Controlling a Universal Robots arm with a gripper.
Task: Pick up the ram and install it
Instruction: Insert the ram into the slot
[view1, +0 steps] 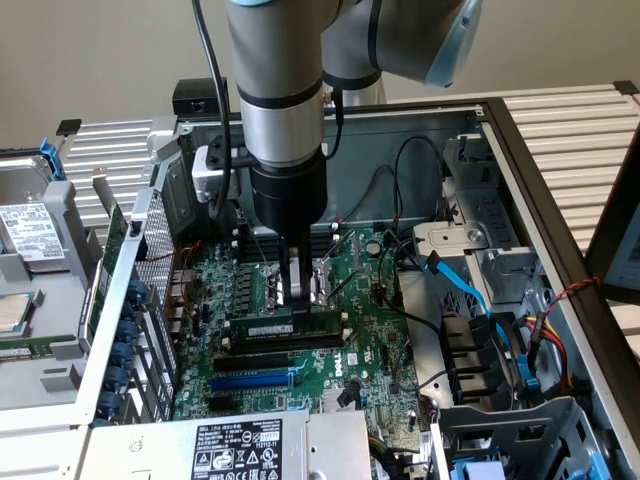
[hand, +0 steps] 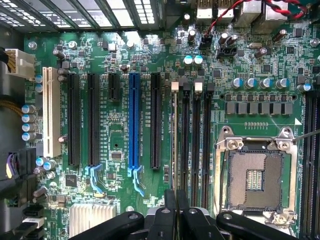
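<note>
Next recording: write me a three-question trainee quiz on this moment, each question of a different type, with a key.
1. True or false: the gripper has its jaws wide open.
2. Fill in: the one brightly coloured long slot on the motherboard is ____.
3. Where is the ram? A) in that coloured long slot; B) at the black memory slots, under the gripper; C) on the CPU socket.
Key: 1 false, the jaws are shut; 2 blue; 3 B.
</note>
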